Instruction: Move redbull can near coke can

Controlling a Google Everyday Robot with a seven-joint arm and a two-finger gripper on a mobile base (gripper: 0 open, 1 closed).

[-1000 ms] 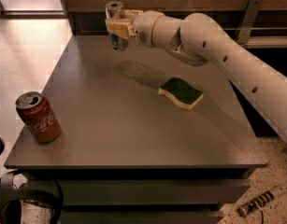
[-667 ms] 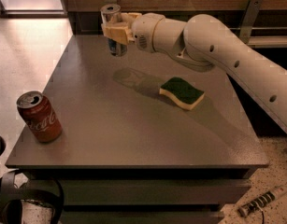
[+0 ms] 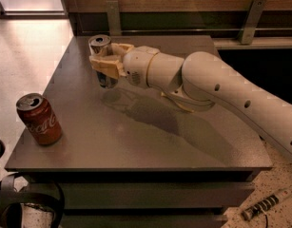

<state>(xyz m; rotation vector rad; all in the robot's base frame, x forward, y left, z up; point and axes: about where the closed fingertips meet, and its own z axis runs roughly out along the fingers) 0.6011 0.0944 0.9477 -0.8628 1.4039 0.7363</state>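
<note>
The redbull can (image 3: 101, 44) is slim and silver with a silver top, held upright just above the grey table (image 3: 136, 141). My gripper (image 3: 106, 61) is shut on the can's middle, at the table's left-centre. The coke can (image 3: 39, 119) is red with white script. It stands upright near the table's front left corner, well apart from the gripper, down and to the left of it.
My white arm (image 3: 217, 91) reaches in from the right across the table and hides the part of the table behind it. The table's left edge and front edge are close to the coke can. A dark cable loop (image 3: 26, 208) lies on the floor below.
The gripper has carried the redbull can from the table's far edge forward toward the coke can. The sponge that showed before is now hidden behind the arm.
</note>
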